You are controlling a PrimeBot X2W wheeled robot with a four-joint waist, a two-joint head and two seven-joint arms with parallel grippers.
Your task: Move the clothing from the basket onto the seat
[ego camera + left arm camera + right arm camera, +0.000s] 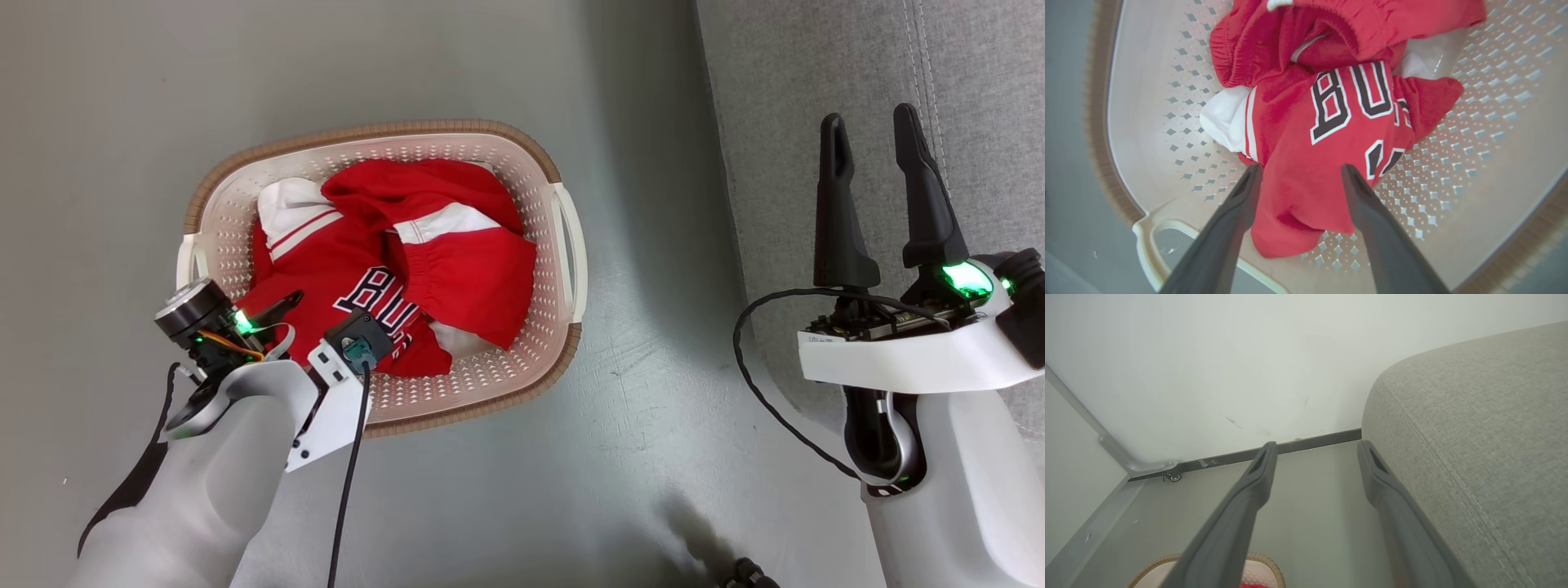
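The seat (816, 98), grey woven fabric with a double stitched seam, runs off the head view's right edge. The right wrist view shows its rounded corner against a white wall (1208, 355) with a dark skirting (1323, 439). On the smooth grey floor (122, 122) just left of the seat stands the basket (384, 132), cream perforated plastic under a woven-looking brown rim. Its near-left corner is hidden by the left arm (229, 457).

All the clothing (392, 261) lies crumpled inside the basket. A plain red piece (465, 278) with a white stripe lies on top of a jersey (1306, 163). The jersey's black, white-edged characters are partly folded under, legible only as "BU". The left wrist view shows the jersey's white trim and the basket's diamond-shaped holes.

The left pincer (1300, 171) has its fingers apart, with a fold of the jersey between the tips; whether they touch the cloth I cannot tell. The right pincer (869, 122) stands spread and empty over the seat's edge.
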